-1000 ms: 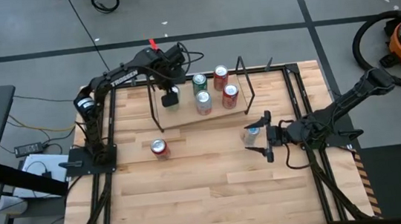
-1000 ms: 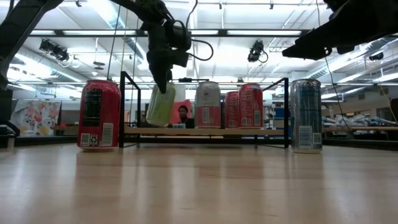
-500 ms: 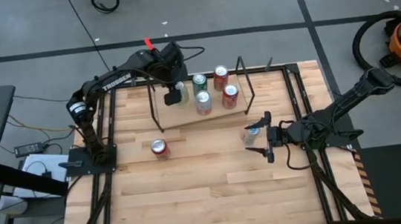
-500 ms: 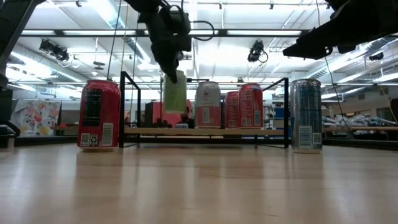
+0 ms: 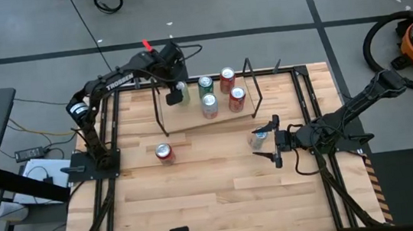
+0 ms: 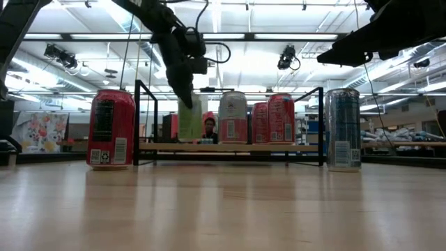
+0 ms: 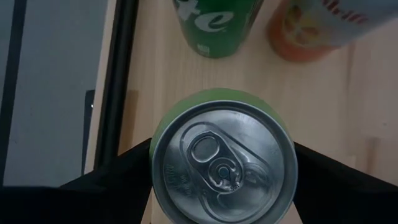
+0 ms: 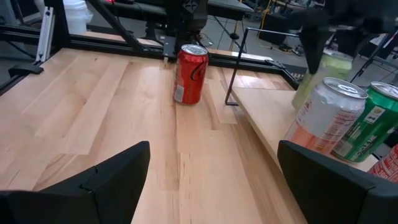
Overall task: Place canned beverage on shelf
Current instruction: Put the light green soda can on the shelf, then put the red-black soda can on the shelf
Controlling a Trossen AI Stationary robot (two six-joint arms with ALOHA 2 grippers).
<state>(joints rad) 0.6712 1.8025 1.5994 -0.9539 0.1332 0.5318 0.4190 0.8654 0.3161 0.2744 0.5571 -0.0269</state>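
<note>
While the left claw (image 5: 177, 96) grips a pale green can (image 6: 189, 117) from above, the can hangs upright over the left part of the shelf (image 5: 192, 121), beside a dark green can (image 5: 205, 84); whether its base touches the plank cannot be told. The right claw (image 5: 268, 140) waits with fingers spread at the right of the surface (image 5: 222, 191), a silver-blue can (image 6: 343, 130) standing below them, and a red can (image 5: 164, 153) stands alone in front of the shelf.
</note>
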